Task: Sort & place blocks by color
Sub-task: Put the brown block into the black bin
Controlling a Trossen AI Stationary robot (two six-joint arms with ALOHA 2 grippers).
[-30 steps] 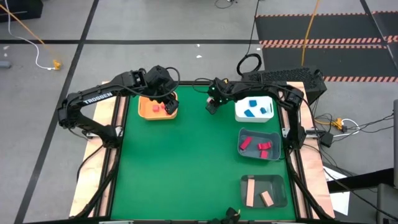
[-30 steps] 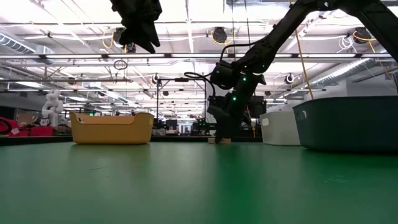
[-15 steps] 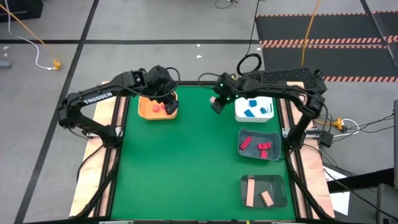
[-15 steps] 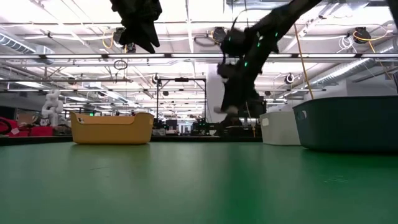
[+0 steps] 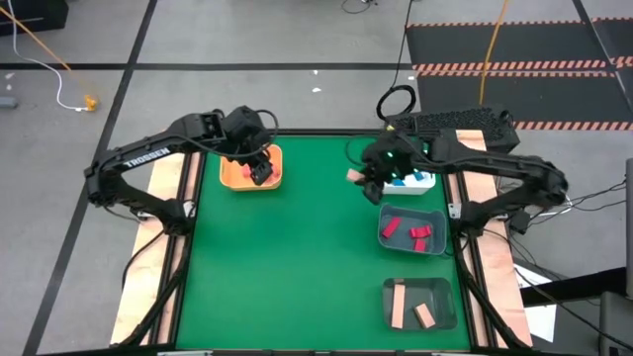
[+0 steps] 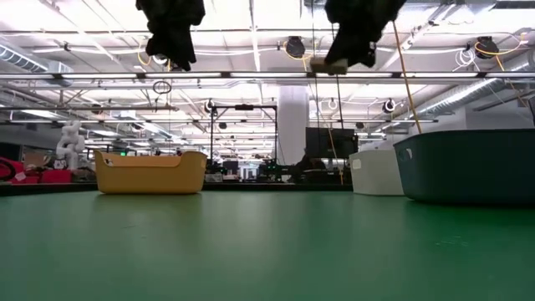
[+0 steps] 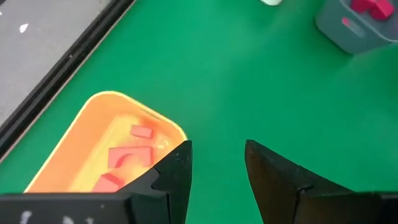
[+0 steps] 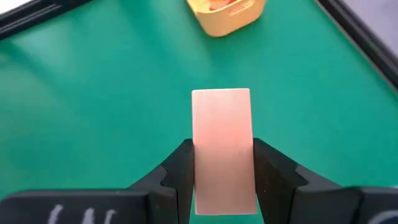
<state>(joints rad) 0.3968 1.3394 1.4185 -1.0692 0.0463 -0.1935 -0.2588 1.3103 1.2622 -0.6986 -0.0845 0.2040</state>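
Note:
My right gripper (image 8: 222,169) is shut on a pale tan wooden block (image 8: 222,140), high above the green table beside the white tray (image 5: 423,185); the block also shows in the high view (image 5: 353,176) and low view (image 6: 328,64). My left gripper (image 7: 217,168) hangs open and empty over the near edge of the orange tray (image 7: 93,143), which holds red blocks (image 7: 127,155). In the high view my left gripper (image 5: 259,168) is a little left of the middle and my right gripper (image 5: 370,184) just right of it. My right gripper pinches the tan block by its two long sides (image 8: 198,163) between its two fingers, at the end nearer the wrist. The fingers slant down toward the table's left and lie along the block, which sticks out ahead of them. It is lifted clear of the table.
The white tray holds blue blocks (image 5: 401,178). Along the right edge stand a grey tray (image 5: 388,235) with red blocks and, nearer, a grey tray (image 5: 442,297) with tan blocks. The green table's middle (image 5: 287,267) is bare.
My right gripper has risen steeply from the table near its far edge, carrying the tan block up and toward the right and near side, beside the white tray. The block has come off the table and hangs clear.

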